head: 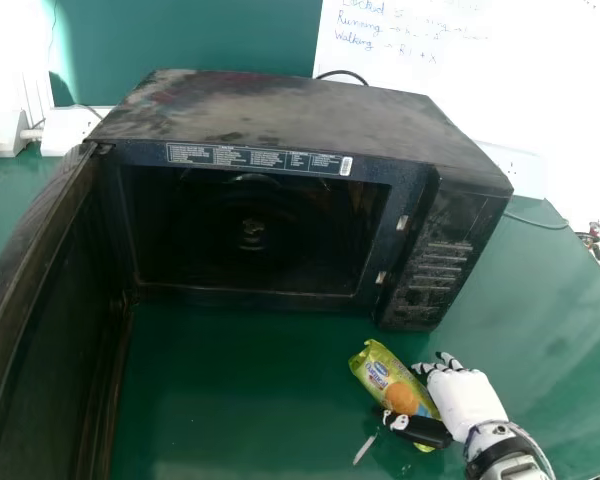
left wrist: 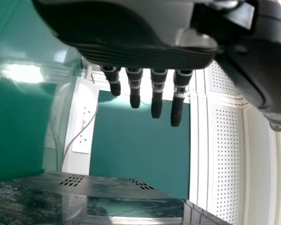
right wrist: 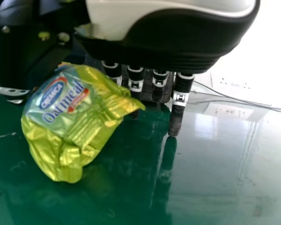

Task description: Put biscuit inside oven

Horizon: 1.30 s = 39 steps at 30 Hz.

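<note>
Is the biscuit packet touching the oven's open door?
Apart. The head view shows it: a broad stretch of green table separates the biscuit packet from the door.

The right hand (head: 466, 398) hangs with fingers nearly straight; a crumpled yellow-green biscuit packet (right wrist: 75, 117) shows between them and the thumb; below is glossy green tabletop (right wrist: 107, 201); beyond runs a thin cable (right wrist: 239, 100).
</note>
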Available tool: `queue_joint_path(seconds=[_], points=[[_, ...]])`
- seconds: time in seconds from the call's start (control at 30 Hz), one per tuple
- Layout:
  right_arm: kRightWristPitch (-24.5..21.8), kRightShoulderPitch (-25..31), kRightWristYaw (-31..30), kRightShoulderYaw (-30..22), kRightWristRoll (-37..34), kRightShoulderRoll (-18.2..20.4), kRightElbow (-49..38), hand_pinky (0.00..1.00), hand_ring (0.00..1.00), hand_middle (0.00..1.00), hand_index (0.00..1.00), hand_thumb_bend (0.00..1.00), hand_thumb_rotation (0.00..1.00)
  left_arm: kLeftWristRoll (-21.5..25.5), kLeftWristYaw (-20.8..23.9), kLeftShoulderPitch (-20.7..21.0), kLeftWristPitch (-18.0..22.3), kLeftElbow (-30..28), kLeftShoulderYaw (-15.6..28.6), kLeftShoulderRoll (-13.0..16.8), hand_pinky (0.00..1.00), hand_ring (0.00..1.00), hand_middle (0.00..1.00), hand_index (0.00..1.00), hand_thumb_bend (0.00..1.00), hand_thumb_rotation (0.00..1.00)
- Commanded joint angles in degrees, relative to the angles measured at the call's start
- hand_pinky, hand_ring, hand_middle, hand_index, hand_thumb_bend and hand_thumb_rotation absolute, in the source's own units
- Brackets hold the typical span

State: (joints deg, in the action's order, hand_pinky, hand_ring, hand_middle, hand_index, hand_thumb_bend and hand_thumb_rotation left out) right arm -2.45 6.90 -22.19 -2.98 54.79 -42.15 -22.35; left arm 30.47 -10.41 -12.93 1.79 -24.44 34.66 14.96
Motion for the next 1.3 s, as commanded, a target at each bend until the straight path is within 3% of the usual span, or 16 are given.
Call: queue_joint_path(seconds=[0.0, 0.33, 0.7, 0.93, 1.27], points=[[-0.2, -0.1, 0.4, 0.9, 0.3, 0.7, -0.4, 0.66, 0.83, 0.86, 0.86, 0.91, 0.49, 0.0, 0.6, -0.9, -0.4, -1.4, -0.4, -0.7, 1.0, 0.97, 0.92, 0.83, 1.0, 1.0], [-0.4, -0.3, 1.2, 2.6, 0.9, 1.4, -0.4, 0.65, 0.82, 0.86, 0.85, 0.91, 0.51, 0.2, 0.4, -1.7, -0.4, -2.5, -0.3, -0.9, 1.0, 0.97, 0.92, 0.83, 1.0, 1.0], [-0.3, 0.4, 3.2, 2.7, 0.5, 2.2, 0.6, 0.64, 0.77, 0.84, 0.84, 0.91, 0.46, 0.8, 0.2, -1.7, -0.4, -2.3, 0.0, -0.7, 1.0, 0.96, 0.92, 0.83, 1.0, 0.99], [-0.6, -0.2, 4.4, 3.0, 0.7, 2.5, 2.1, 0.49, 0.69, 0.82, 0.81, 0.92, 0.42, 1.3, -0.3, -1.7, -0.4, -2.1, 0.4, -0.5, 1.0, 0.96, 0.92, 0.84, 1.0, 0.98], [-0.4, -0.9, 6.9, 2.5, -1.6, 1.7, 6.0, 0.37, 0.57, 0.73, 0.76, 0.92, 0.31, 1.5, -0.7, -2.0, -0.4, -2.2, 0.8, -0.3, 1.0, 0.97, 0.92, 0.83, 1.0, 0.98]])
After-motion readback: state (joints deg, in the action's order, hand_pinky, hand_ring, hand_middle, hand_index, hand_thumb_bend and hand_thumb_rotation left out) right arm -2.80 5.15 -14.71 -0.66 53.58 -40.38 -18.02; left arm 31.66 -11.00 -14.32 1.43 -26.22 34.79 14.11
